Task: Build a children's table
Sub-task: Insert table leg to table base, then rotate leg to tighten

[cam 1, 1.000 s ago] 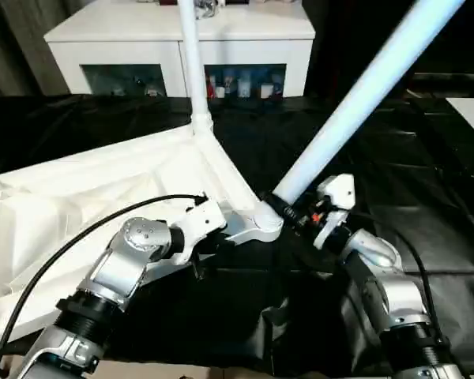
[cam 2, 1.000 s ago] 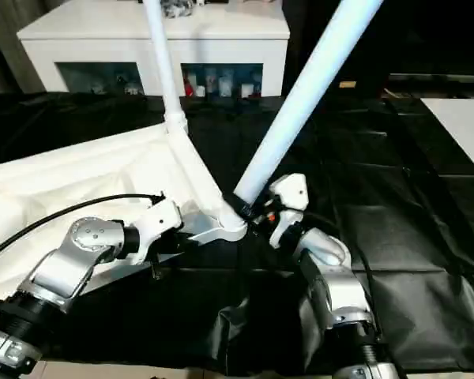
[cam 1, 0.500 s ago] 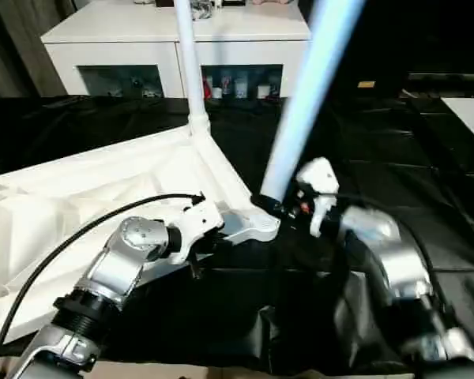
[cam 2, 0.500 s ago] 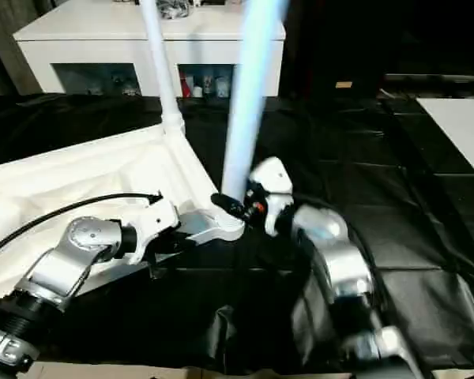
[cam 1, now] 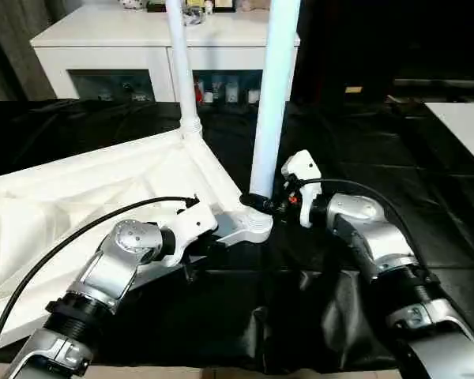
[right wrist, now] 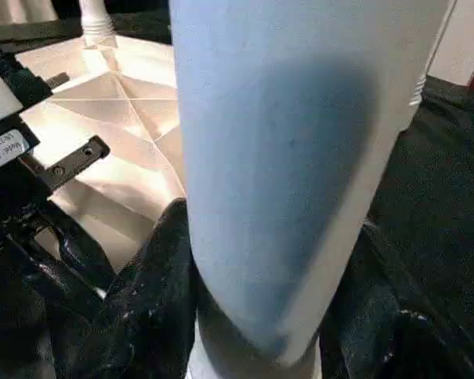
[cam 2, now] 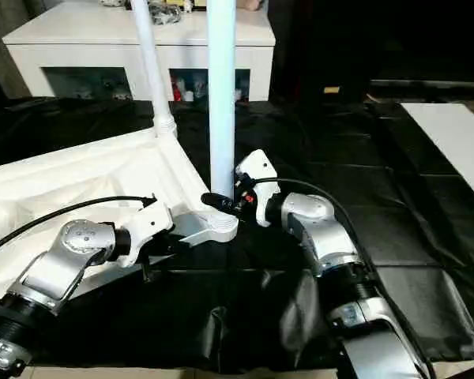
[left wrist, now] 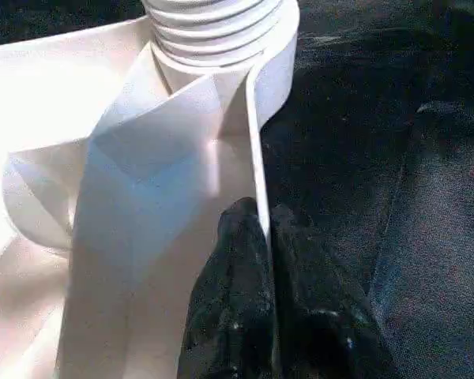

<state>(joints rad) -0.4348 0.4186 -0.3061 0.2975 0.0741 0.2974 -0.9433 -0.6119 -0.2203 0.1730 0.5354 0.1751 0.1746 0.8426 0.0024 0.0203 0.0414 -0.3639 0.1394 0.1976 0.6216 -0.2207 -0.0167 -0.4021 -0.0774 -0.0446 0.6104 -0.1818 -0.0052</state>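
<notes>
The children's table top lies upside down on the left, ribbed underside up. One white leg stands upright in its far corner socket. A second leg stands upright over the near corner socket. My right gripper is shut around the base of this leg, and in the right wrist view its black fingers flank the tube. My left gripper is shut on the top's thin rim wall, just beside the socket, where its ringed collar shows.
A white cabinet with glass doors stands at the back. Black sheeting covers the work surface and hangs in folds at the front. A white board lies at the right edge. A black cable arcs over my left forearm.
The near leg, held by my right gripper, has swung from leaning far right to upright over the corner socket. My left gripper has kept its grip on the rim.
</notes>
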